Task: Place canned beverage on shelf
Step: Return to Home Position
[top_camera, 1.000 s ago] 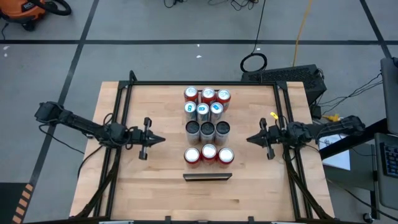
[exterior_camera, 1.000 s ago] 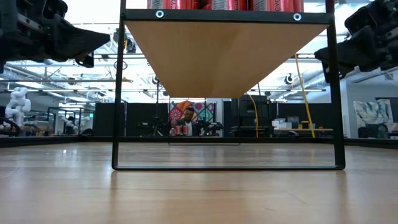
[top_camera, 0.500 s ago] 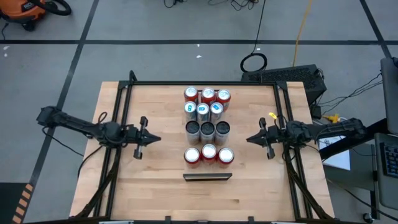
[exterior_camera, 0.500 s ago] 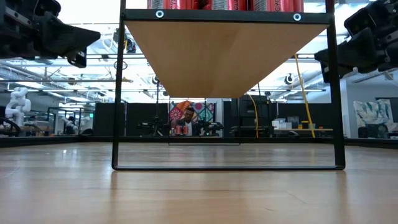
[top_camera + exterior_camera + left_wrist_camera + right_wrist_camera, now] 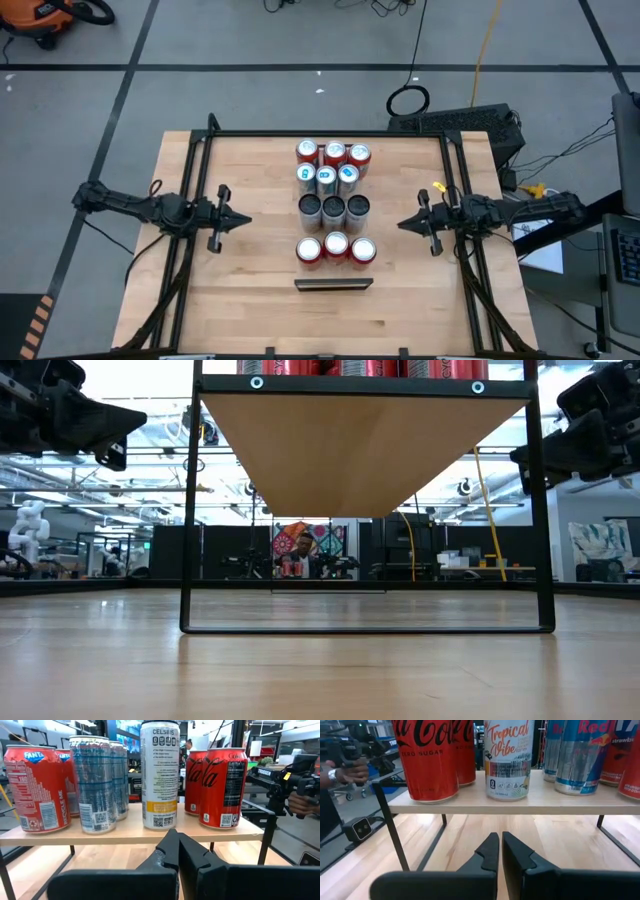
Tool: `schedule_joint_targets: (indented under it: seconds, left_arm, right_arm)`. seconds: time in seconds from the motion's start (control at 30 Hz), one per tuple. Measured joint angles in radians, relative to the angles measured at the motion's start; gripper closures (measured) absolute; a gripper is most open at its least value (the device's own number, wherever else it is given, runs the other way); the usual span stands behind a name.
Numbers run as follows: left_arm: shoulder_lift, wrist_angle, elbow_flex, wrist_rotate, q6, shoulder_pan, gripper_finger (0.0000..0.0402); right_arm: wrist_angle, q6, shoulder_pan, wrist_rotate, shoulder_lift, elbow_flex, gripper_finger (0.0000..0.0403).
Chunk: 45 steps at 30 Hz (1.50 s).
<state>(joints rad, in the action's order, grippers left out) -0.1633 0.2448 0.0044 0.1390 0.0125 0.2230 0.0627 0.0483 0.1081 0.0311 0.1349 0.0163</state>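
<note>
The shelf (image 5: 334,230) stands in the middle of the tabletop (image 5: 250,300), its long axis running from the far edge towards the near edge in the high view, with its dark strip (image 5: 334,284) at the near short end. All the cans (image 5: 334,208) visible stand on it, sorted into rows of three across its width, seemingly so that like stands beside like: Fanta cans (image 5: 36,790) farthest, then Red Bull cans (image 5: 575,755), Celsius cans (image 5: 159,775), and Coca-Cola cans (image 5: 222,787) nearest the strip. Each can is upright, long axis vertical, lid up, and none leans.

The left gripper (image 5: 245,218) and the right gripper (image 5: 400,224) hang at either side of the shelf, well apart from it, tips pointing inward at the cans. Both have their fingers pressed together with nothing between them. That suits arms with no further can to place, parked clear so that nothing gets knocked.
</note>
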Motion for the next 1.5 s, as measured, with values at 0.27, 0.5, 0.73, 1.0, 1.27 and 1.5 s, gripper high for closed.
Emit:
schedule_joint_targets:
  seconds: [0.27, 0.5, 0.73, 1.0, 1.27, 1.5]
  left_arm:
    - [0.133, -0.151, 0.0, 0.011, -0.007, 0.0, 0.0402]
    - [0.163, -0.198, 0.0, 0.011, -0.007, 0.0, 0.0402]
    - [0.163, -0.202, 0.0, 0.011, 0.001, 0.0, 0.0402]
    - [0.163, -0.205, 0.0, 0.008, 0.03, 0.0, 0.0402]
    - [0.163, -0.212, 0.0, -0.027, 0.048, 0.0, 0.0402]
    - [0.163, -0.213, 0.0, -0.029, 0.098, -0.013, 0.0402]
  right_arm:
    - [-0.048, -0.01, 0.0, 0.012, -0.118, 0.008, 0.0403]
    - [-0.05, -0.022, 0.0, 0.022, -0.133, 0.009, 0.0403]
    - [-0.036, -0.062, 0.0, 0.019, -0.133, 0.009, 0.0403]
    - [-0.045, -0.067, 0.0, 0.021, -0.133, 0.009, 0.0403]
    - [-0.062, -0.061, 0.0, 0.019, -0.133, 0.009, 0.0403]
    - [-0.066, -0.057, 0.0, 0.001, -0.132, 0.009, 0.0403]
